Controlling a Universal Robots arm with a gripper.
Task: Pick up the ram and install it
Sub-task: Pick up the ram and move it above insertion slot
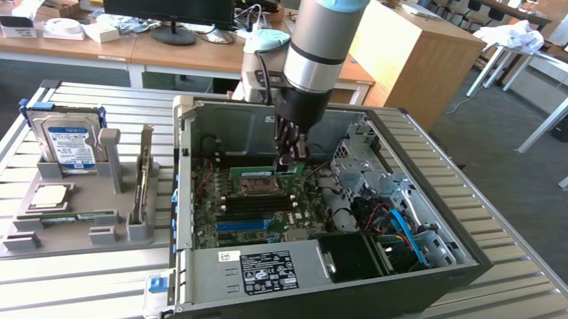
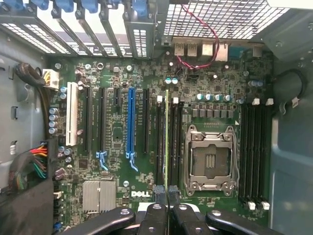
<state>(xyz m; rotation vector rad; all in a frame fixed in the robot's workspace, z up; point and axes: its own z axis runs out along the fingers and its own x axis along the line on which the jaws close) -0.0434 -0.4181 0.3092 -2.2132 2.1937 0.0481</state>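
Installing appears in hand: the pincer point(image 1: 290, 161), clenched on the ram point(image 2: 167, 142), holds it edge-down above the black slots point(image 1: 255, 203) at six o'clock of the socket point(image 1: 257, 187) in the exterior view, which likely calls for squaring stick to slot before pressing straight down.

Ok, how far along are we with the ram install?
Done: the ram is picked up and sits inside the open computer case. In hand: the end effector is shut on it, holding it edge-on in line with the black memory slots beside the empty processor socket. Left: seating. The stick appears to hang above the slots, not pressed into one.
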